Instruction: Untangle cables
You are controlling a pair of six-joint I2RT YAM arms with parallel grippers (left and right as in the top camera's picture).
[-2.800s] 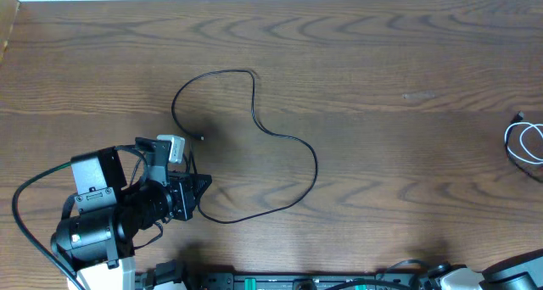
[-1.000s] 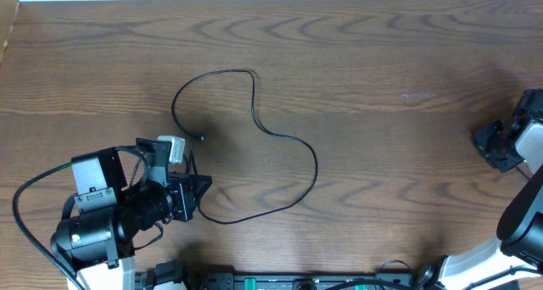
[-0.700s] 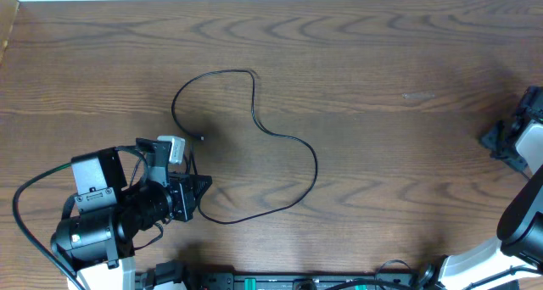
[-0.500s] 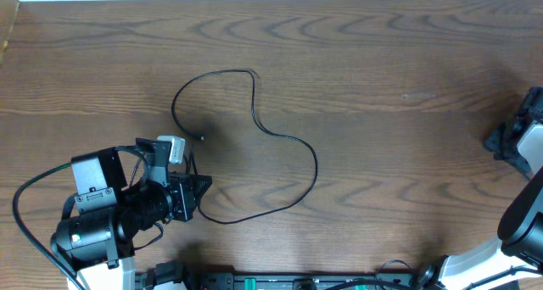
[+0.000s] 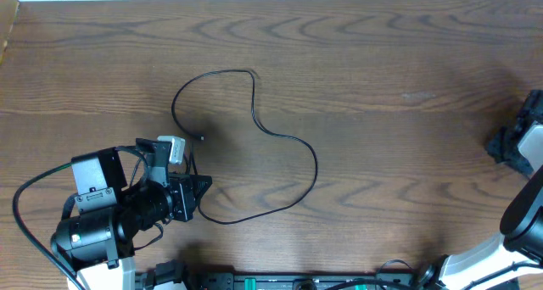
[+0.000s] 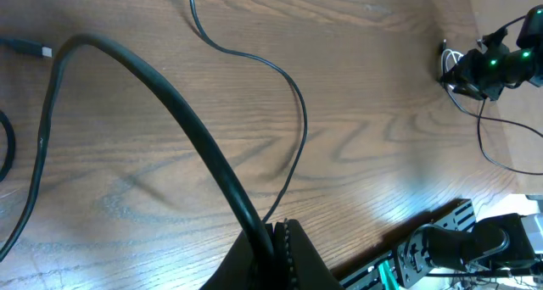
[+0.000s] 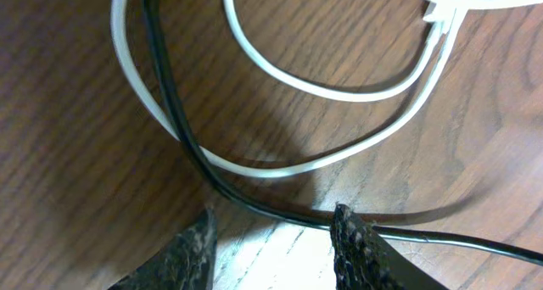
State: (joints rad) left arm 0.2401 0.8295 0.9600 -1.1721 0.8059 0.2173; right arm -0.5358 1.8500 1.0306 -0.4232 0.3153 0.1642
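Untangling in progress: a long black cable (image 5: 316, 167) is seen sprawled in one open loop on the wooden table (image 5: 407, 52), left of centre, with its small plug end (image 5: 200, 137) lying free. The cable is pinched partway along between the closed fingers of the left gripper (image 6: 275, 239), stationed toward the near-left corner. At the right edge, a white cable (image 7: 271, 171) is coiled in loops and crossed by a second black cable (image 7: 174, 112). The right gripper (image 7: 276, 218) is held low over both, fingers spread apart, with the black strand passing across the gap between them.
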